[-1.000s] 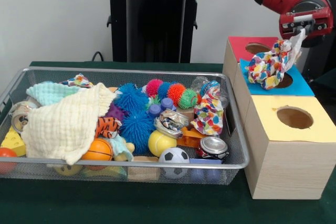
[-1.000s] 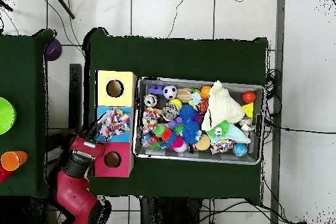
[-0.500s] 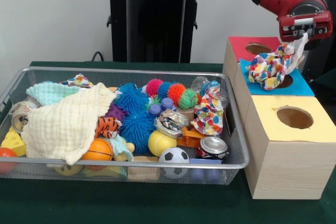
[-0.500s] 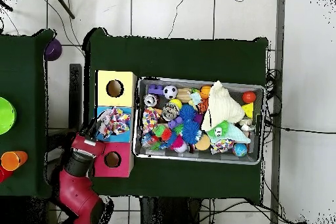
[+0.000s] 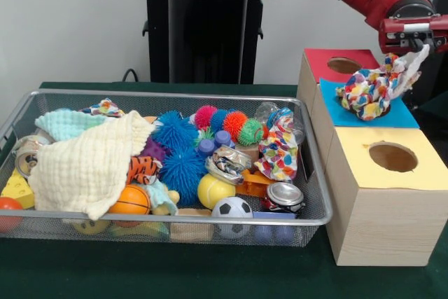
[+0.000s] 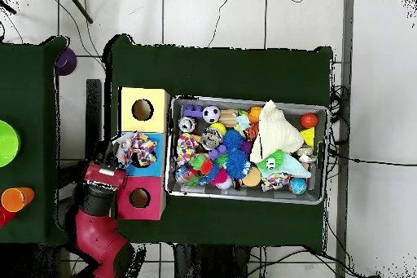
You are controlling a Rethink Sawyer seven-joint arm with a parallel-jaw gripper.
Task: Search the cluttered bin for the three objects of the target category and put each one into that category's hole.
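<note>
The gripper [image 5: 418, 45] hangs above the outer edge of the blue-topped box [image 5: 350, 113], clamped on a white corner of the multicoloured patterned cloth [image 5: 372, 92]. The cloth trails from the gripper down toward the box's middle, bunched over the blue top and covering its hole; in the overhead view it lies on the blue square [image 6: 155, 165] between the yellow-topped box [image 6: 143, 109] and the red-topped box [image 6: 140, 198]. A second patterned cloth [image 5: 278, 150] lies in the wire bin [image 5: 168, 94] near the bin's end closest to the boxes, among balls and cans.
</note>
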